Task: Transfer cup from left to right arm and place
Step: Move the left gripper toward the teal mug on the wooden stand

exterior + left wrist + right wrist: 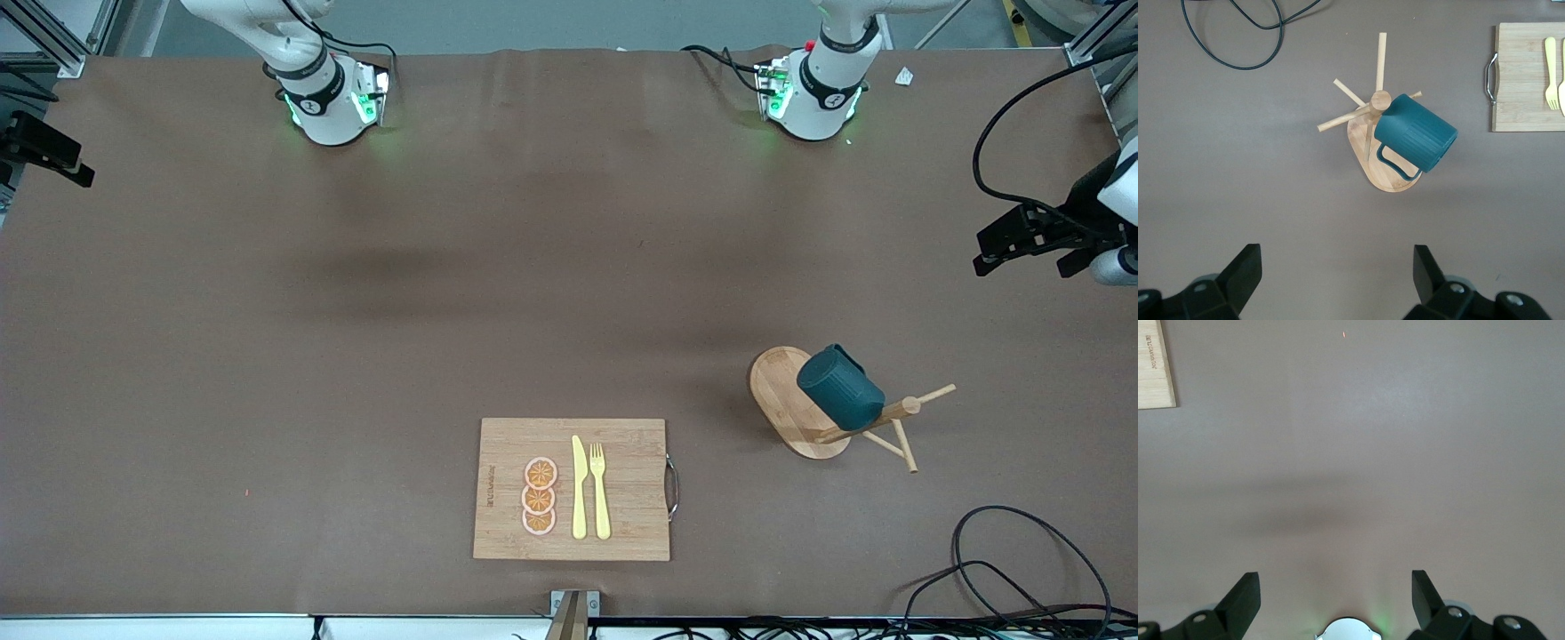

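The cup (840, 387), dark teal and ribbed, hangs tilted on a peg of a wooden mug rack (778, 391) toward the left arm's end of the table. In the left wrist view the cup (1415, 133) shows with its handle toward the rack's base (1388, 177). My left gripper (1337, 267) is open and empty, high over bare table beside the rack; its hand shows at the edge of the front view (1049, 236). My right gripper (1335, 587) is open and empty, high over the table near its own base, and waits.
A wooden cutting board (622, 524) lies near the front edge with orange slices (540, 496), a yellow knife (579, 489) and fork (600, 484). A black cable (1022, 569) loops on the table at the left arm's end, nearer the front camera than the rack.
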`<move>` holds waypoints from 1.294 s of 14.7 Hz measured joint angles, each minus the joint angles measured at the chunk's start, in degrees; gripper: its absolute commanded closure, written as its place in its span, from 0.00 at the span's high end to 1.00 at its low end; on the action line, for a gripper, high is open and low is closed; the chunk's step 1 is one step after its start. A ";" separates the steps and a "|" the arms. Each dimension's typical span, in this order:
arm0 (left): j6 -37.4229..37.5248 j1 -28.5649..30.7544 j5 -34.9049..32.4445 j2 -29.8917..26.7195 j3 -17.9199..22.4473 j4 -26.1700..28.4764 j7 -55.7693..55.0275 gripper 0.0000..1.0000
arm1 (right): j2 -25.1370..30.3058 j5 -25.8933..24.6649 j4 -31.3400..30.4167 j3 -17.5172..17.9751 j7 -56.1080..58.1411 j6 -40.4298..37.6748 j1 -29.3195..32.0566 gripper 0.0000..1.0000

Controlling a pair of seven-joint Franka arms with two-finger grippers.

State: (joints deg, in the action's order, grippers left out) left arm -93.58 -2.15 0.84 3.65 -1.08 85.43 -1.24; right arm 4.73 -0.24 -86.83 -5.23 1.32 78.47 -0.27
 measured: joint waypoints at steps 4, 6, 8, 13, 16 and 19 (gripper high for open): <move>0.00 0.00 0.00 0.00 0.01 0.00 0.00 1.00 | 0.00 0.00 0.00 0.00 0.00 0.00 0.00 1.00; 0.00 0.00 -0.01 0.00 0.01 0.00 0.00 1.00 | 0.00 0.00 0.00 0.00 0.00 0.00 0.00 1.00; 0.00 -0.01 -0.71 0.01 -0.05 0.00 0.00 1.00 | 0.00 0.00 0.00 0.00 0.00 0.00 0.00 1.00; 0.06 -0.01 -1.07 0.55 -0.23 0.40 -2.16 1.00 | 0.00 0.00 0.00 0.01 0.01 0.00 0.00 1.00; -0.02 -0.06 -0.88 1.83 -0.33 0.45 -10.96 1.00 | 0.00 0.00 0.00 0.04 0.01 0.00 0.00 1.00; -0.69 -0.22 1.70 3.95 -0.56 0.47 -22.99 1.00 | 0.00 0.00 0.00 0.05 0.02 -0.01 0.00 1.00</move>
State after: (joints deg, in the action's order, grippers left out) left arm -94.26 -2.38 2.54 7.60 -1.64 85.90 -24.24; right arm 4.73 -0.24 -86.83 -5.18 1.34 78.46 -0.27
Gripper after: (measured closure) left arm 0.000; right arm 0.000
